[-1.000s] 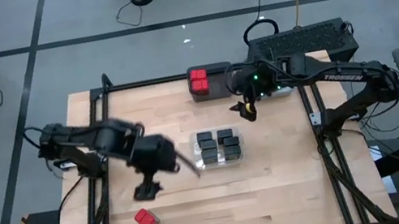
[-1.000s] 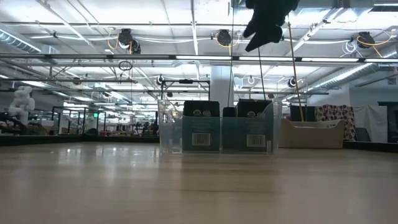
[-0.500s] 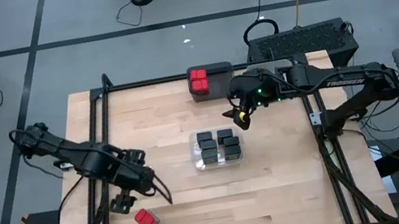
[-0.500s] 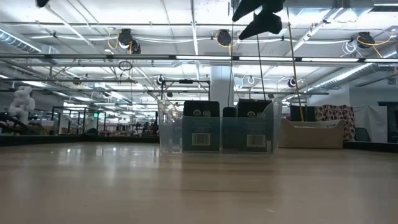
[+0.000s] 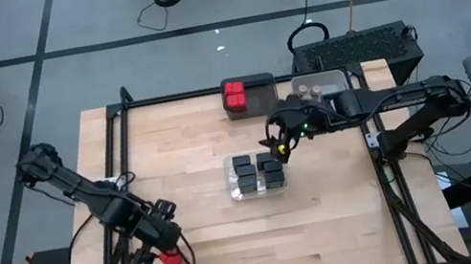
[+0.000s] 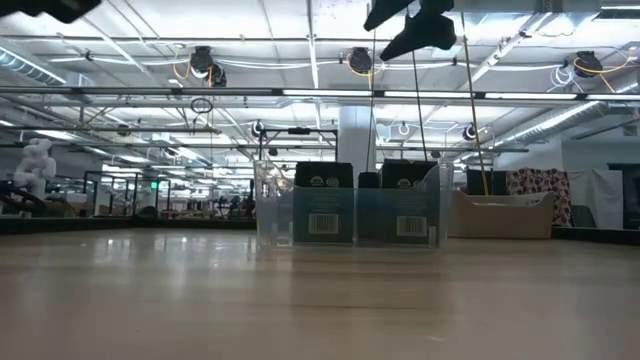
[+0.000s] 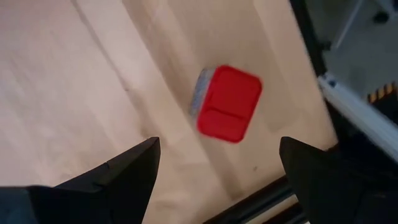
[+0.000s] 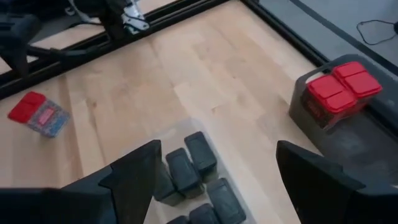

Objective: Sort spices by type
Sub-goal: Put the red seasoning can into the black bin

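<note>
Left end effector (image 5: 166, 258), fingers spread open and holding nothing, hangs directly above a lone red-topped spice box (image 7: 227, 103) lying near the front left corner of the worktop (image 5: 192, 159). Right end effector (image 5: 279, 148), likewise open and empty, hovers at the far right corner of the clear bin (image 5: 236, 193), mid-worktop, which holds the black spice boxes (image 5: 243, 164). At the rear edge, a dark grey bin (image 5: 260, 94) contains two red-topped boxes (image 5: 235, 97), with tan-lidded jars (image 5: 308, 92) in the bin beside it.
</note>
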